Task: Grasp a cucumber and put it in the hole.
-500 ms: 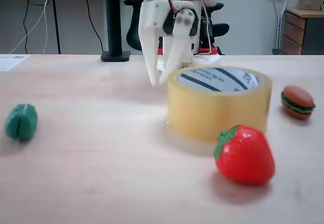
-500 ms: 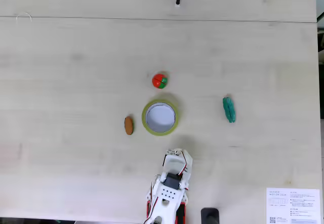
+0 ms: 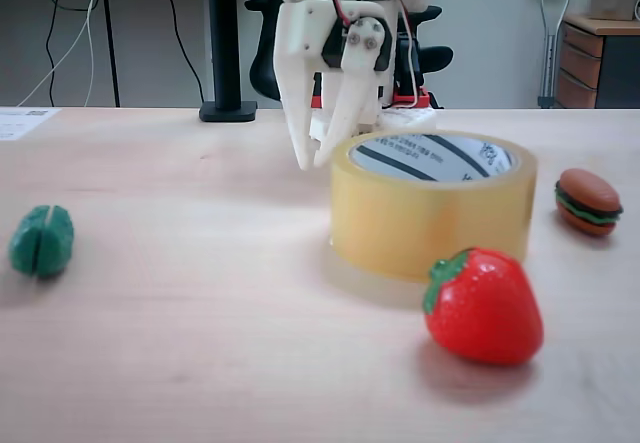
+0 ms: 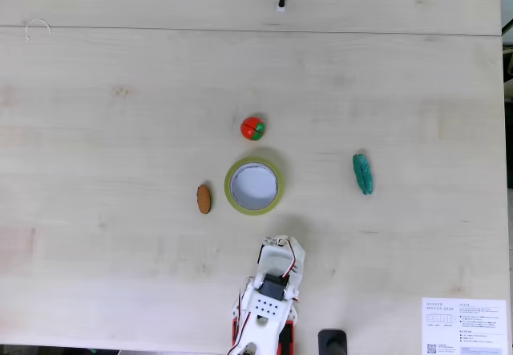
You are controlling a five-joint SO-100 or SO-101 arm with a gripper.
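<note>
The dark green cucumber lies on the table at the far left of the low fixed view, and to the right of the tape roll in the top-down fixed view. The yellowish tape roll lies flat with its hole facing up and nothing in it. My white gripper hangs point-down just behind the roll, near the arm's base and far from the cucumber. Its fingertips are almost together with nothing between them.
A red strawberry and a small toy burger lie close to the roll. A black stand rises behind the arm. A printed sheet lies at one table corner.
The gripper has stayed still in the low view. The toys and the roll have not moved.
</note>
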